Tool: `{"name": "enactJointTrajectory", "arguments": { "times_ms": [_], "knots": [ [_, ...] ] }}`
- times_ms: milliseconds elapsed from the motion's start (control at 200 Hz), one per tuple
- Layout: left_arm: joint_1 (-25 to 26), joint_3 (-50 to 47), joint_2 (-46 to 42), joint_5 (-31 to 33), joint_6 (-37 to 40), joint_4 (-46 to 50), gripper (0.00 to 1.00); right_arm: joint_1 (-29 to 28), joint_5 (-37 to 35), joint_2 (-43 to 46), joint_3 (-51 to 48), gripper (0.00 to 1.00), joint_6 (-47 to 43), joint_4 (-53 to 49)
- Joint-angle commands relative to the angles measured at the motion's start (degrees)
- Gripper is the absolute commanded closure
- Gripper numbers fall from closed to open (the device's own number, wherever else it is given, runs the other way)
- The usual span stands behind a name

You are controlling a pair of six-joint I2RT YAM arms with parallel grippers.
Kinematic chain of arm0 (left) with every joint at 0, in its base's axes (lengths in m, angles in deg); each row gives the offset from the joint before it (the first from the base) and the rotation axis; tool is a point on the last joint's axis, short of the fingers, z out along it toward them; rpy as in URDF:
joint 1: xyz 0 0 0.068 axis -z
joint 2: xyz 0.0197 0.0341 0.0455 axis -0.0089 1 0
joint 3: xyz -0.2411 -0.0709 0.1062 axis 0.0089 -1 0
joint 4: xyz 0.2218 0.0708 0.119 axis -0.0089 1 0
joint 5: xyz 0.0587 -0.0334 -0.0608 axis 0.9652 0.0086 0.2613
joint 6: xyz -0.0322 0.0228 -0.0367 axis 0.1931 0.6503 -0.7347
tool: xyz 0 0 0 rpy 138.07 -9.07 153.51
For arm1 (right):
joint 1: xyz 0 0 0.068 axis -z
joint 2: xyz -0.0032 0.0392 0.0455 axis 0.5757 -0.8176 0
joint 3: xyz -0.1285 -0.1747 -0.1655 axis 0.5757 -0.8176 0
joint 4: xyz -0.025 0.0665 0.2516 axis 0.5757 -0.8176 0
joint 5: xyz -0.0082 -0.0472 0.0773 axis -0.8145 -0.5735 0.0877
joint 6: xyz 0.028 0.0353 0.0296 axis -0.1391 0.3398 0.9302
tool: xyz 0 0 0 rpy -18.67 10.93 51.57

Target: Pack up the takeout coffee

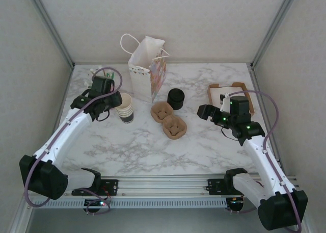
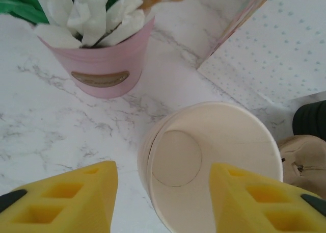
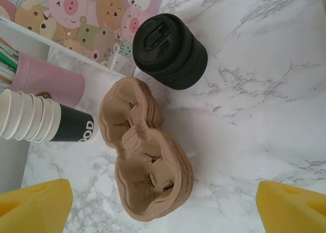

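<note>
Veined marble (image 2: 51,121), left gripper (image 2: 163,192) flanking paper cups (image 2: 219,126)

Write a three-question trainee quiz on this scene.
1. True or false: the cup stack stands upright.
2. Which thing do the left gripper's fingers flank? A) cup stack B) carriers C) tray
3. Fill in: the ___ stands by the table's far edge, handles up.
Key: 1 true; 2 A; 3 bag.
</note>
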State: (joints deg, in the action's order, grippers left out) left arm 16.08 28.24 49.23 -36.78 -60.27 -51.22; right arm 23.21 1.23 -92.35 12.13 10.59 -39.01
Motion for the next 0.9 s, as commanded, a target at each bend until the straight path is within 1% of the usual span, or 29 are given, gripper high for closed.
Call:
{"name": "enactJointTrajectory", "arguments": {
  "times_ms": [0, 95, 200, 431, 646, 896],
  "knots": [
    [0.47, 2.12, 0.96, 1.09, 0.94, 2.07, 0.54, -0.60, 0.39, -0.27, -0.29, 0.07, -1.07, 0.63],
    [0.51, 2.21, 2.04, 1.08, 1.06, 2.01, 0.57, -0.67, 0.38, -0.24, -0.37, 0.07, -1.29, 0.47],
    [0.44, 2.29, 3.31, 1.26, 1.07, 2.18, 0.65, -0.75, 0.14, -0.10, -0.52, 0.08, -1.38, 0.33],
    [0.48, 2.38, 5.25, 2.05, 1.09, 2.61, 0.74, -0.77, -0.06, 0.33, -0.76, 0.10, -1.82, -0.15],
    [0.49, 2.62, 5.65, 2.39, 1.24, 2.88, 0.86, -0.81, -0.11, 0.36, -0.82, 0.10, -1.83, -0.06],
    [0.50, 3.52, 4.83, 3.50, 1.49, 3.72, 0.96, -0.83, -0.03, 0.47, -0.32, 0.10, -1.79, -0.36]
  ]
}}
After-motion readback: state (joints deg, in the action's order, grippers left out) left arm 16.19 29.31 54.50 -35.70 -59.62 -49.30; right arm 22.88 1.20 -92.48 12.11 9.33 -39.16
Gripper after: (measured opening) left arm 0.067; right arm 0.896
